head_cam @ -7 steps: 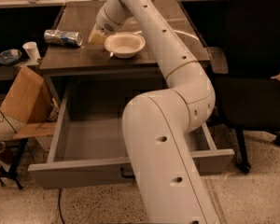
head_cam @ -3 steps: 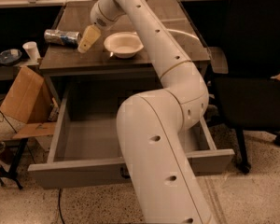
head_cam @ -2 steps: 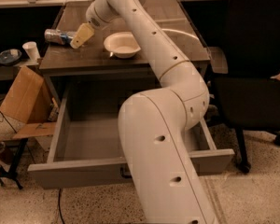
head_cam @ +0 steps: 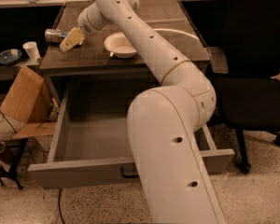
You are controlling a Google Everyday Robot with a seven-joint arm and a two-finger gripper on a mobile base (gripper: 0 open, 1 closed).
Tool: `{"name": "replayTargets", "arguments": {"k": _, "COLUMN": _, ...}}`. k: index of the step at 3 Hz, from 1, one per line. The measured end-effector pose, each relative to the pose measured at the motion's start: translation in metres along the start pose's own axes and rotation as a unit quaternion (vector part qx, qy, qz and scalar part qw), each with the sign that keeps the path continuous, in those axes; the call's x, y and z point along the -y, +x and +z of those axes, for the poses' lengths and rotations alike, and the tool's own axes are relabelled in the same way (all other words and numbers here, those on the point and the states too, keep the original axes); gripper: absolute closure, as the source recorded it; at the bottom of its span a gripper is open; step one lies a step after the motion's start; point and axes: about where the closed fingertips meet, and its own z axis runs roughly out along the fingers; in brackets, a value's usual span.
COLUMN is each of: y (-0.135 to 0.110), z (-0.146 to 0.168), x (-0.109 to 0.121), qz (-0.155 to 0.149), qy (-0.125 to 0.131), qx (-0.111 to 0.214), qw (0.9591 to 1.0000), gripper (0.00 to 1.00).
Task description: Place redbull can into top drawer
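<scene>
reaching across the table (head_cam: 88, 62) to its far left corner, our gripper (head_cam: 68, 40) sits right at the redbull can (head_cam: 52, 34). the can lies on its side just past the gripper's tip, to the gripper's left in the camera view. its long axis runs roughly left to right, close to the line the gripper points along, so we judge we are meeting it near end-on. we cannot tell if they touch, but the gripper is released. the white bowl (head_cam: 120, 45) lies to the gripper's right. the top drawer (head_cam: 79, 172) stands open well below the gripper, without the can in it.
</scene>
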Motion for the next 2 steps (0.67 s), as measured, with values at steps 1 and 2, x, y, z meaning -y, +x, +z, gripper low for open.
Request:
{"name": "replayTargets", "arguments": {"k": 1, "y": 0.0, "z": 0.007, "x": -0.019, "qz": 0.004, "qy": -0.016, "qx": 0.012, "qw": 0.9998, "gripper": 0.0}}
{"name": "replayTargets", "arguments": {"k": 2, "y": 0.0, "z": 0.019, "x": -0.034, "qz": 0.002, "qy": -0.032, "qx": 0.02, "qw": 0.9993, "gripper": 0.18}}
